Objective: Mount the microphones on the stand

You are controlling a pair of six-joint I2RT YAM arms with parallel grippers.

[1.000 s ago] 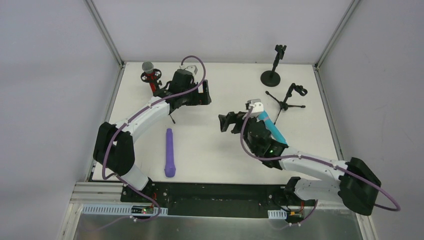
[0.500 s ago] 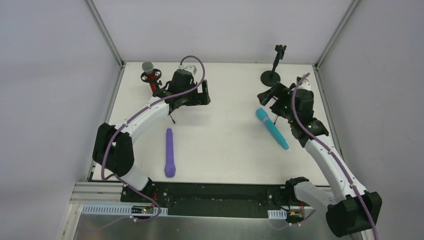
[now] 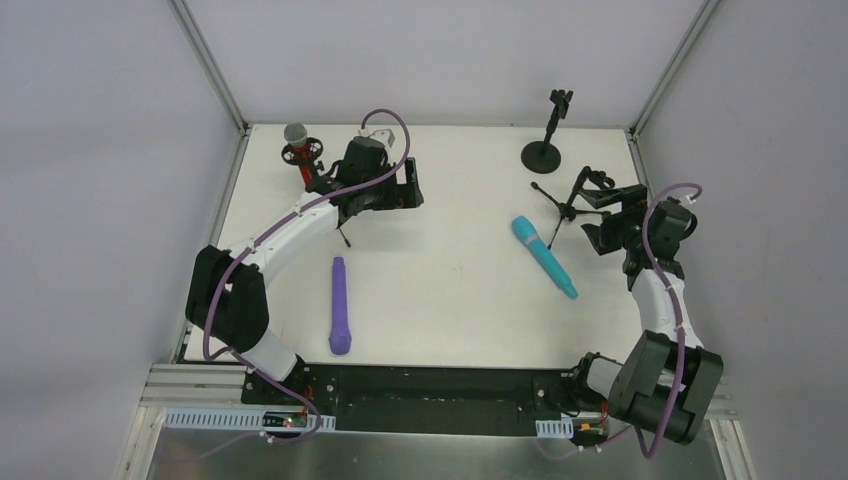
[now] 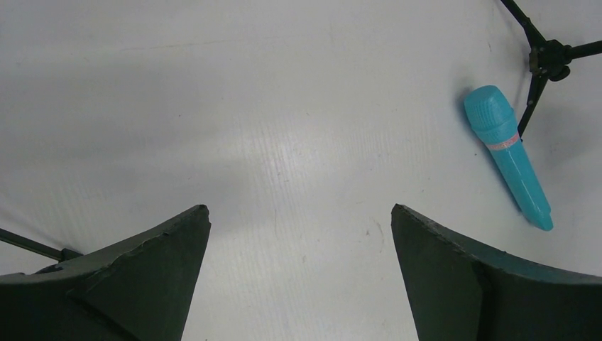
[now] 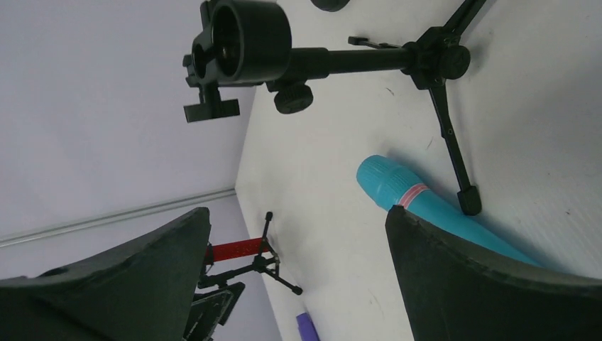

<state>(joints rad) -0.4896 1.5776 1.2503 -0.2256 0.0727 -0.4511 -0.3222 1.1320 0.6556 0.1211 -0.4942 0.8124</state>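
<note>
Nearest, purple microphone [image 3: 340,318]: flat on the table [image 3: 450,295], left side.
Cyan microphone [image 3: 544,257]: flat, just beside the tripod stand [image 3: 578,197].
Right gripper [image 5: 298,213]: fingers spread, holding nothing, near that stand.
Left gripper [image 4: 299,209]: spread, holding nothing.
Red microphone [image 3: 298,140]: upright in the far-left stand [image 5: 261,264].

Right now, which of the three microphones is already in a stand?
The red microphone with the grey mesh head, held in a stand far left; the cyan microphone and purple microphone lie flat on the table.
</note>
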